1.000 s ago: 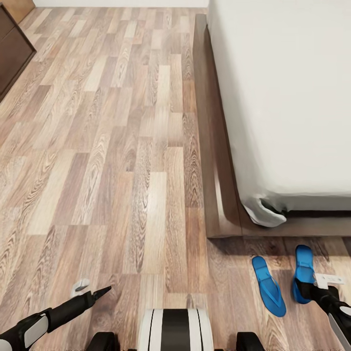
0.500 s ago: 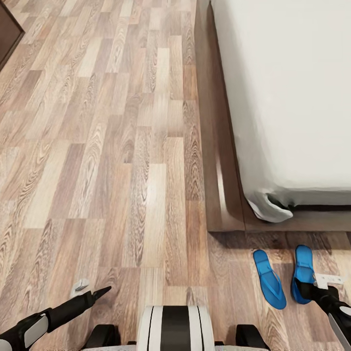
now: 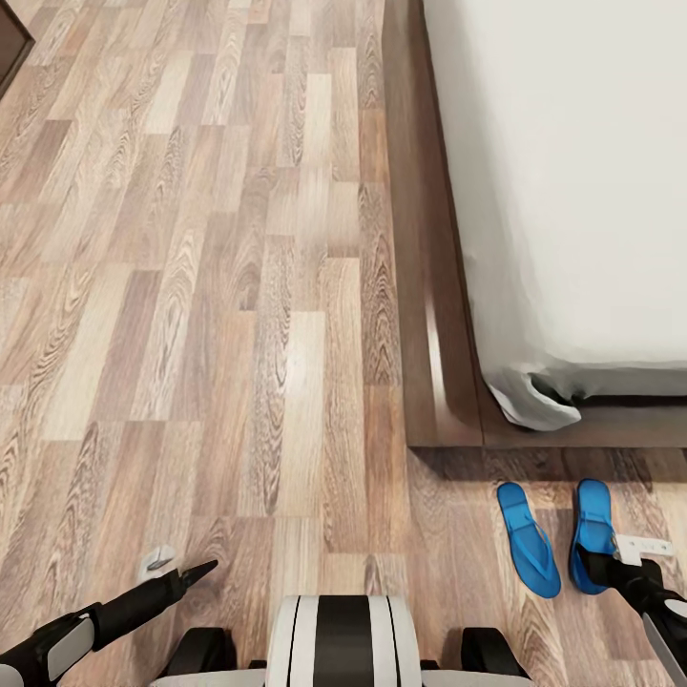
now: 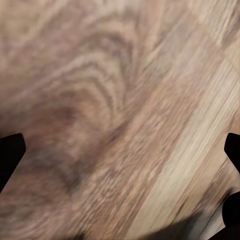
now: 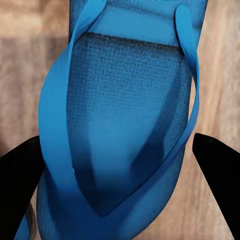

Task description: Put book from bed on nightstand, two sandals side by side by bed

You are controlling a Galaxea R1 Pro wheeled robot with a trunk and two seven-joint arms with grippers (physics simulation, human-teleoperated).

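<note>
Wood floor [image 3: 191, 286] takes most of frame. Bed [image 3: 572, 191] upper right, pale mattress on dark frame. Two blue sandals [image 3: 528, 539] [image 3: 592, 534] lower right, side by side just past bed's corner. Right gripper [image 5: 120, 170] closed on one sandal. Left gripper [image 3: 181, 572] lower left, fingers [image 4: 10, 150] apart over bare floor.

head high, wrists close over floor [image 3: 239, 286]

Brown wood-plank floor [image 3: 219, 315] with a dark cabinet corner [image 3: 11, 43] far left.
</note>
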